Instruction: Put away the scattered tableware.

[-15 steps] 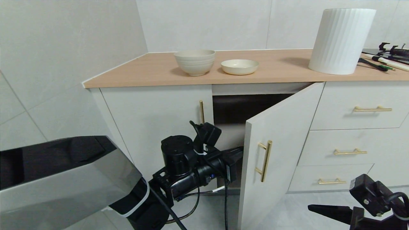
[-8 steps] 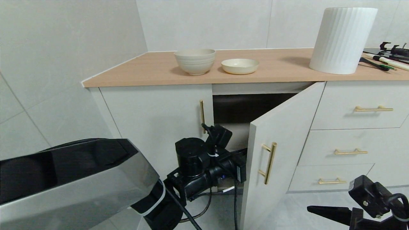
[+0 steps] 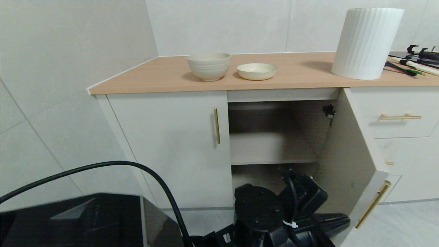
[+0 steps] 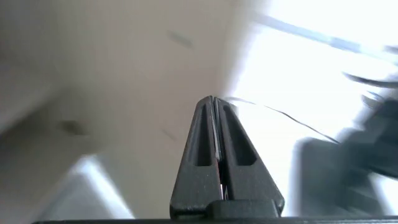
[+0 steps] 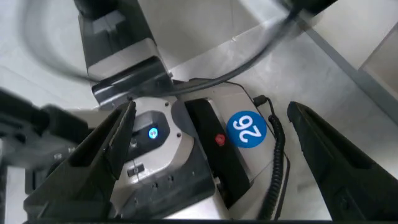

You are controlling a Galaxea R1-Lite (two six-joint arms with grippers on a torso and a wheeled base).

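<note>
Cream ribbed bowl (image 3: 208,66) and shallow cream dish (image 3: 257,71) stand mouth-up; left gripper (image 4: 216,124) clenched empty, right gripper (image 5: 211,112) spread wide.

One readable number
White "26" on a round blue sticker (image 5: 250,129), stuck on a pale casing (image 5: 181,144) just beside a red button (image 5: 219,139).
</note>
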